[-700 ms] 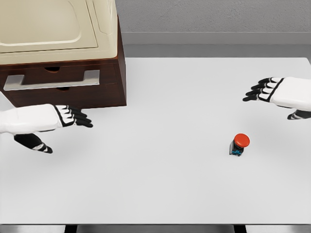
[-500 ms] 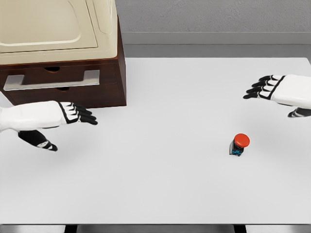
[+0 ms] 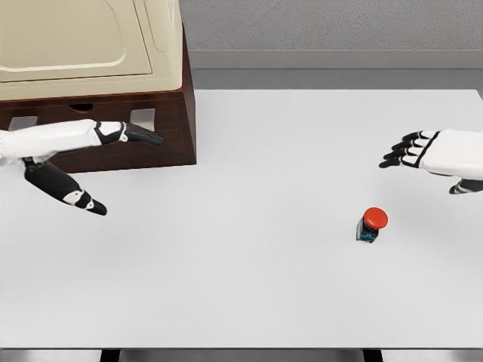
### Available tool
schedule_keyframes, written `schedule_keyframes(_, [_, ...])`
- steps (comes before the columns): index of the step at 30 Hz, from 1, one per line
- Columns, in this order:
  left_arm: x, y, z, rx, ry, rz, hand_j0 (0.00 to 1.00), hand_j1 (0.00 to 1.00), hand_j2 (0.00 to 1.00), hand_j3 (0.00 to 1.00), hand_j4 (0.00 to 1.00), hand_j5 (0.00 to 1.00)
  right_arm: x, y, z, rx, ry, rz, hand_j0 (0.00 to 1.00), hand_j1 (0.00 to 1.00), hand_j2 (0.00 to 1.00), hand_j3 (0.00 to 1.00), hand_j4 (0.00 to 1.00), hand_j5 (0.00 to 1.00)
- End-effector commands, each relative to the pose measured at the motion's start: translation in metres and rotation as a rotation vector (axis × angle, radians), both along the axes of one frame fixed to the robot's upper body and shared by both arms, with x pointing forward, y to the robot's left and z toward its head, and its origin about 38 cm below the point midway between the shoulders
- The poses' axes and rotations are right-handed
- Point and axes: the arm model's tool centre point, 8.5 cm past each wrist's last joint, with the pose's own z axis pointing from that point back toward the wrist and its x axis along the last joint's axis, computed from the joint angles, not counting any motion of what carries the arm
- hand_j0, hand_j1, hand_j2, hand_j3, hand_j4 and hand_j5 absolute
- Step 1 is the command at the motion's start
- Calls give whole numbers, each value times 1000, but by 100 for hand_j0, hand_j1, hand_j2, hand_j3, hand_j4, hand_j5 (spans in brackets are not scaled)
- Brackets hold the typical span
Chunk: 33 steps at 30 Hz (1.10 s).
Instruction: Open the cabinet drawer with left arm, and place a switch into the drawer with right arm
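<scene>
A dark brown cabinet with a cream top stands at the back left of the table. Its drawer is closed, and the grey handle shows only at its ends. My left hand lies across the drawer front, fingers stretched flat over the handle and thumb hanging below, holding nothing. The switch, a small dark block with a red round button, stands on the table at the right. My right hand hovers open above and to the right of it, well apart.
The white table reaches to a front edge at the bottom of the view. A grey wall runs behind it.
My left hand has risen from the table to the drawer front and now covers most of the handle. My right hand has dropped slightly.
</scene>
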Motion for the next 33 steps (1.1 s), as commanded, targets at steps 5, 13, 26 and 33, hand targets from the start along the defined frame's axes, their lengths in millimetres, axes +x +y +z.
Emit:
schedule_keyframes(5, [25, 28, -13, 118, 116, 225, 100, 100, 100, 100, 100, 100, -3, 4, -13, -1, 41, 12, 100, 100, 100, 100, 100, 100])
schedule_keyframes(13, [15, 73, 2, 207, 112, 336, 100, 100, 100, 100, 100, 100, -5, 9, -13, -1, 39, 27, 100, 100, 100, 100, 100, 100])
schedule_keyframes(26, [25, 73, -11, 276, 162, 423, 100, 100, 100, 100, 100, 100, -7, 4, 2, -28, 16, 25, 100, 100, 100, 100, 100, 100])
schedule_keyframes(33, [36, 84, -16, 274, 167, 469, 100, 100, 100, 100, 100, 100, -10, 6, 2, -43, 19, 39, 100, 100, 100, 100, 100, 100])
